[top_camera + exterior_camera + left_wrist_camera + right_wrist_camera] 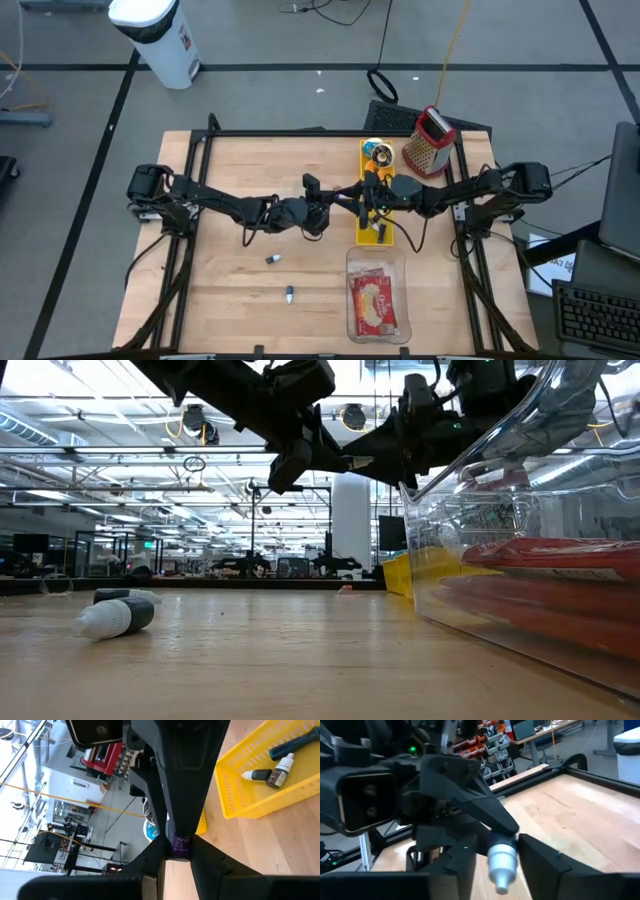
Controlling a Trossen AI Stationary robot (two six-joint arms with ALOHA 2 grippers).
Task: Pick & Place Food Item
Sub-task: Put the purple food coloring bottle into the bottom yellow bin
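Observation:
Above the table's middle both arms meet over a small dropper bottle with a purple label (pixel 179 845) and a white cap (pixel 501 862). My left gripper (pixel 328 206) comes from the table's left and is shut on the bottle's labelled body. My right gripper (pixel 362 196) comes from the right, its fingers closed in on either side of the cap. The bottle hangs clear of the table. A red food packet (pixel 374 303) lies flat in a clear container (pixel 352 262) near the front edge. My left gripper pinches the bottle's purple-labelled body (pixel 180 851) between its two fingers, coming nearly level from the table's left. The bottle is lifted clear of the table, with its cap end pointing toward the right arm. My right gripper has the white cap (pixel 504 851) between its two fingers, coming level from the table's right. The cap's tip points back toward the right wrist. The fingers lie close against both sides of the cap.
A yellow tray (pixel 362 152) right of centre holds several small bottles (pixel 277 767) and a tin. A metal grater (pixel 430 140) stands at the far right. Two loose bottles (pixel 273 259) (pixel 289 294) lie on the wood left of the clear container.

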